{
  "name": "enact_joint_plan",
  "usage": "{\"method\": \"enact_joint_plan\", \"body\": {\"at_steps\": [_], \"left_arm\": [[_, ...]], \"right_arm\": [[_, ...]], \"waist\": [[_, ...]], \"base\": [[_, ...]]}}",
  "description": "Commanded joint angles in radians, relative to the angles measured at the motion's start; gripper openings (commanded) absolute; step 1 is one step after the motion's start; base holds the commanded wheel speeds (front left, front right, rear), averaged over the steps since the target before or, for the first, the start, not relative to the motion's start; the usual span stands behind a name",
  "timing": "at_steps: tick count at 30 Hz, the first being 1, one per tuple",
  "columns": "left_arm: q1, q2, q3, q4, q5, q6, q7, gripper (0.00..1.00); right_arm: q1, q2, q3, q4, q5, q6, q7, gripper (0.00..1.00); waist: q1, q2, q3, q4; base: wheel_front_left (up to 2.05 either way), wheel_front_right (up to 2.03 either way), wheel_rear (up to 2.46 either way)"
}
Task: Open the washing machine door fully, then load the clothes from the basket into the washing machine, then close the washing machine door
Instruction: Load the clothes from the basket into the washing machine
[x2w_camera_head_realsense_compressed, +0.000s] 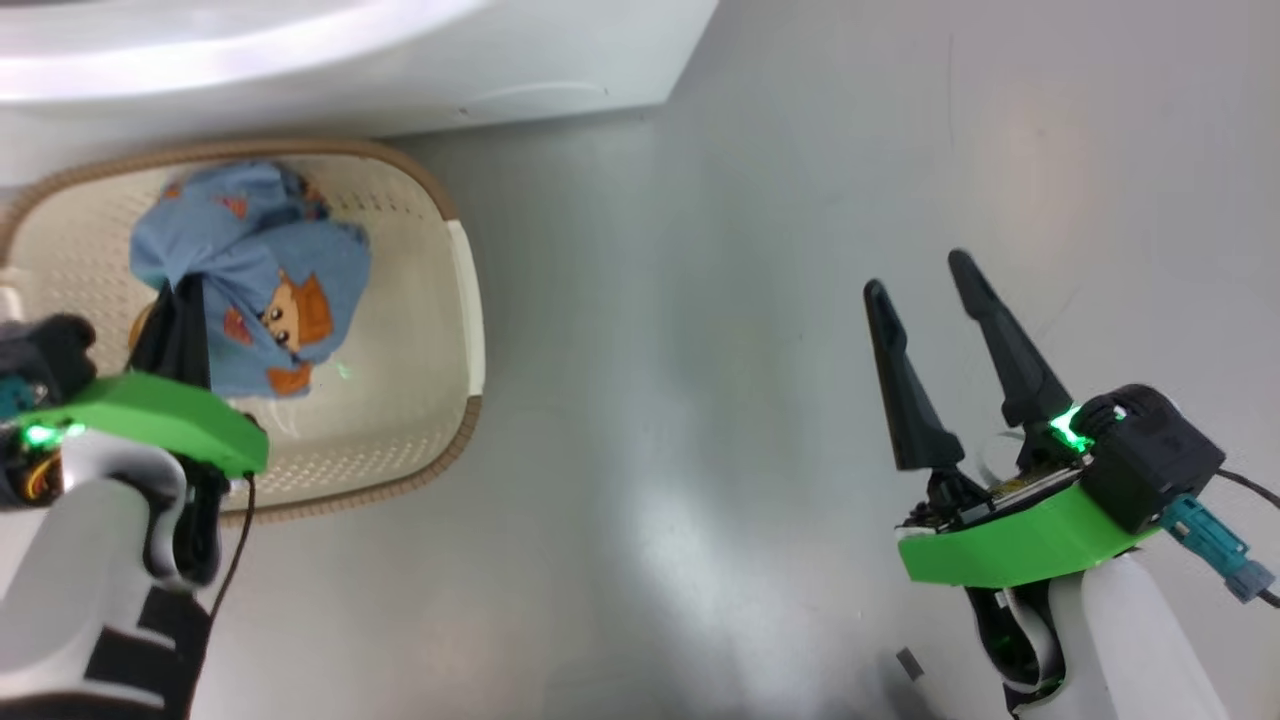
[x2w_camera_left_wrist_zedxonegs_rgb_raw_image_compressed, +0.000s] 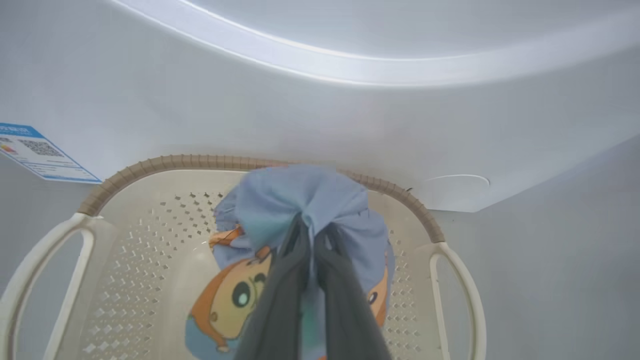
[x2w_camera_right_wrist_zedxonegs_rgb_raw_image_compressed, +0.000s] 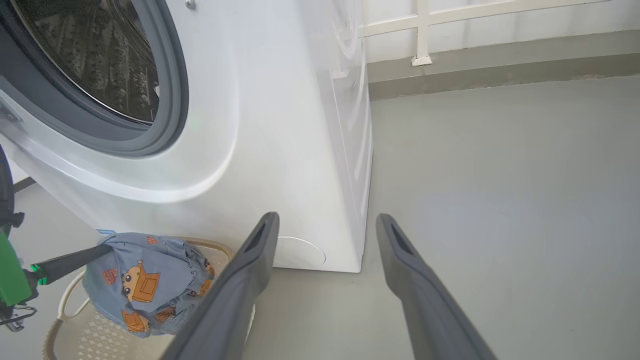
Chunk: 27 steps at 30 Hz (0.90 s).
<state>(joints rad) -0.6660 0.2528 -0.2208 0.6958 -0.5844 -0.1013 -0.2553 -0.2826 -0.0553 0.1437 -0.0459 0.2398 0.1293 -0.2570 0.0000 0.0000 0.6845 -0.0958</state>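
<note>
Loading step: L gripper (x2w_camera_left_wrist_zedxonegs_rgb_raw_image_compressed: 315, 227) pinched clothes (x2w_camera_head_realsense_compressed: 290, 250) over basket (x2w_camera_head_realsense_compressed: 465, 300); R gripper (x2w_camera_head_realsense_compressed: 918, 275) spread, idle. Next prob. needed: lift into washer (x2w_camera_right_wrist_zedxonegs_rgb_raw_image_compressed: 280, 125).

The blue label (x2w_camera_left_wrist_zedxonegs_rgb_raw_image_compressed: 42, 154) on the washing machine (x2w_camera_left_wrist_zedxonegs_rgb_raw_image_compressed: 300, 115) cannot be read.

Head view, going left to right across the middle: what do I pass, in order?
left gripper, shut on the fabric → clothes → right rim of the basket → bare floor → right gripper, open
</note>
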Motion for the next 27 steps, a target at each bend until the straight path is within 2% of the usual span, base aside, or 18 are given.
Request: {"method": "enact_joint_plan", "body": {"at_steps": [1,15,27], "left_arm": [[0.038,0.029,0.051,-0.05,0.015,0.005,-0.006,0.0],[0.232,-0.037,0.221,-0.34,0.129,0.015,-0.006,0.0],[0.35,-0.074,0.297,-0.507,0.189,0.021,-0.006,0.0]], "right_arm": [[0.036,0.005,0.023,-0.017,-0.005,0.001,-0.005,1.0],[0.069,0.005,0.035,0.019,0.007,0.001,-0.005,1.0],[0.116,0.005,0.038,0.039,0.006,0.001,-0.005,1.0]], "waist": [[0.0,0.0,-0.051,0.02],[0.0,0.0,-0.19,0.027],[0.0,0.0,-0.309,0.027]], "base": [[0.0,0.0,0.0],[0.0,0.0,0.0],[0.0,0.0,0.0]]}}
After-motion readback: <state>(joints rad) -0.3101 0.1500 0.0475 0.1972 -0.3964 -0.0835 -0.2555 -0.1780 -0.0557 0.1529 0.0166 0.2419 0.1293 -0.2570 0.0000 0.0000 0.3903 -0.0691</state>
